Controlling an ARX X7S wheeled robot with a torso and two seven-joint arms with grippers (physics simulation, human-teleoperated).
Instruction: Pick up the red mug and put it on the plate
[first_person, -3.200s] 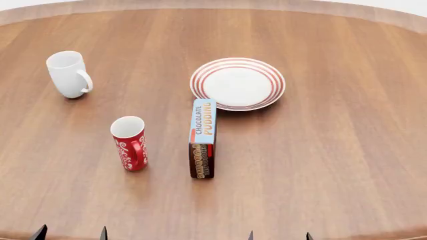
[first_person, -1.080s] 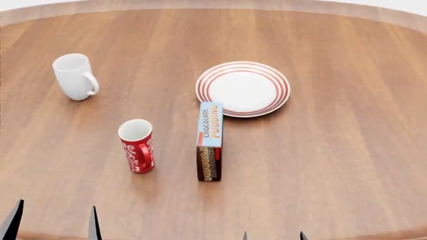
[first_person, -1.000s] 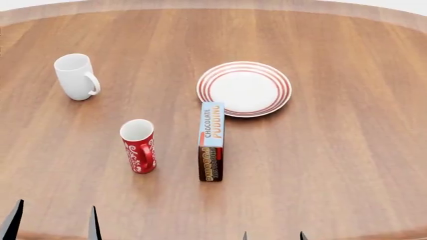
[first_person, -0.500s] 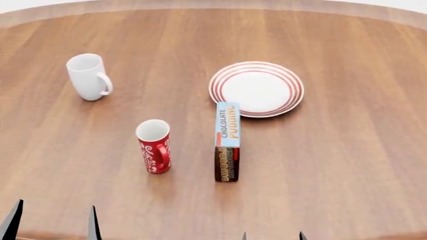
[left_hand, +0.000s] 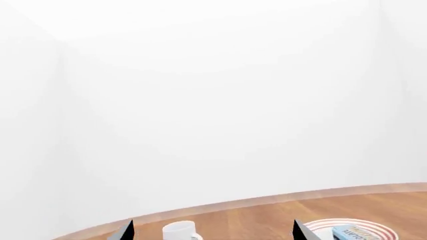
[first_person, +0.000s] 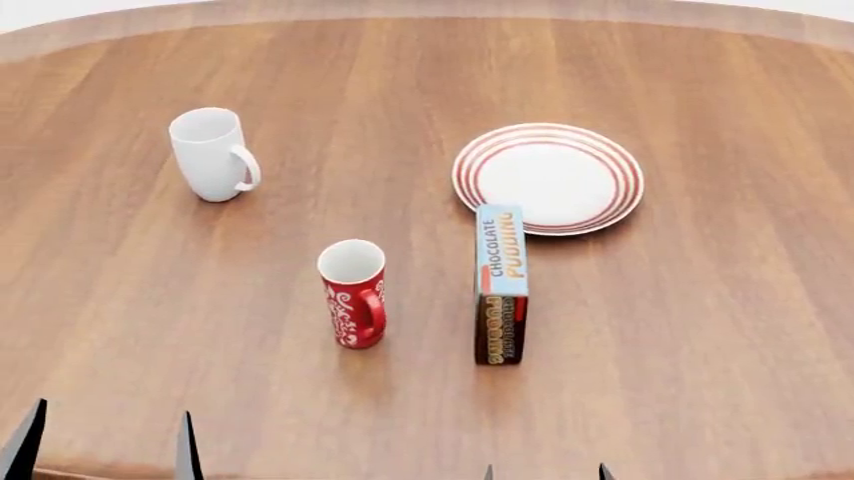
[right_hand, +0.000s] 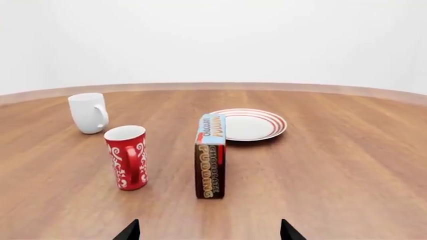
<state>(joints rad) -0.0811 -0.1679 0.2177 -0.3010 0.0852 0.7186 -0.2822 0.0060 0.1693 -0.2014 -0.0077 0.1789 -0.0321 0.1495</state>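
Red mug (first_person: 355, 293) stands beside the "CHOCOLATE PUDDING" box (first_person: 501, 284); both hands spread open, empty.

The head camera looks steeply down on the desk (first_person: 694, 330) from above its near edge. The right wrist camera sits low by that edge, facing level across it. The left wrist camera tilts up at the white wall, catching only the far rim. All three share the white mug (first_person: 211, 154) and plate (first_person: 549, 178).
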